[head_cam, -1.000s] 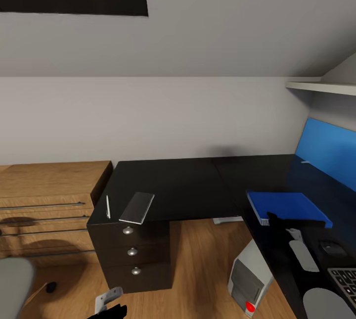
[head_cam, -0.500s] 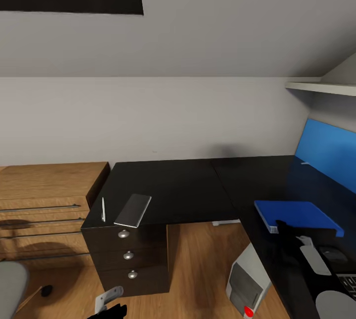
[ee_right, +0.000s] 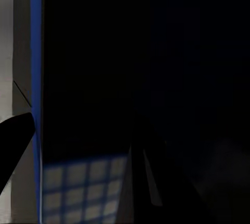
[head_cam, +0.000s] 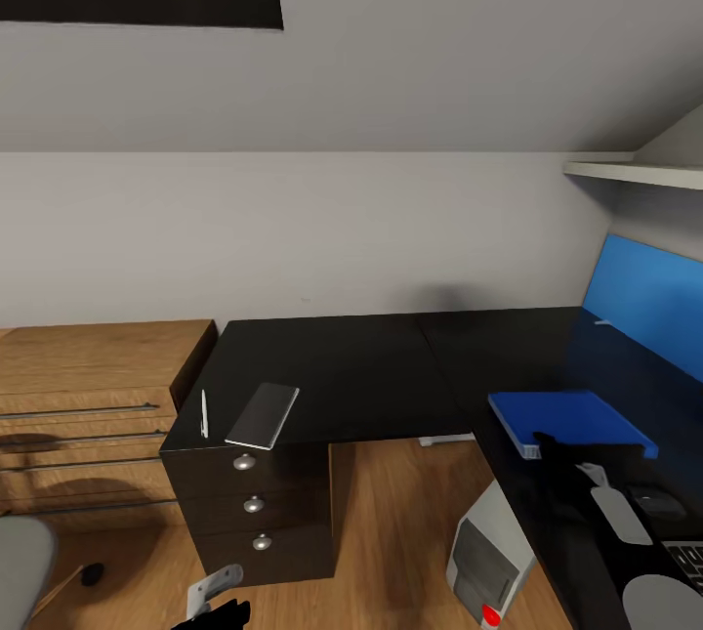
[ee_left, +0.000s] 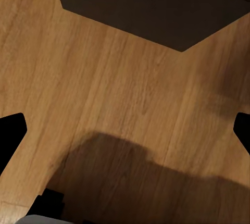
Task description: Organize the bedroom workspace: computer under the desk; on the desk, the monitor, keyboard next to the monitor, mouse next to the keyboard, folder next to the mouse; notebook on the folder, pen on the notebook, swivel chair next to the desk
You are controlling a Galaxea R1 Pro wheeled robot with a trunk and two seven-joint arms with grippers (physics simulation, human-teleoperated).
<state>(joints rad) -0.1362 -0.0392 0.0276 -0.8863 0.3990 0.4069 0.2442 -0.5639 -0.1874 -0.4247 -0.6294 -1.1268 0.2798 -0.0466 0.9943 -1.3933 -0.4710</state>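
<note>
A blue folder point(head_cam: 576, 415) lies on the black desk point(head_cam: 371, 366) at the right. My right gripper point(head_cam: 543, 443) is at the folder's near edge and appears shut on it. In the right wrist view the folder's blue edge point(ee_right: 35, 52) runs between two dark fingers. A grey notebook point(head_cam: 263, 414) and a white pen point(head_cam: 204, 412) rest on the desk's left end. The mouse point(head_cam: 657, 501) and a keyboard corner point(head_cam: 689, 558) sit at the lower right. The blue panel point(head_cam: 644, 303) stands at the right. The computer tower point(head_cam: 488, 552) is on the floor under the desk. My left gripper point(head_cam: 220, 603) hangs open over the wood floor point(ee_left: 125, 99).
Desk drawers with round knobs point(head_cam: 244, 462) are below the notebook. A wooden dresser point(head_cam: 88, 396) stands to the left. The grey swivel chair seat point(head_cam: 21, 562) shows at the lower left corner. A shelf point(head_cam: 635, 171) hangs at the upper right.
The camera shifted slightly at first. Over the last half second the blue folder and my right gripper slid left and a little farther back along the desk.
</note>
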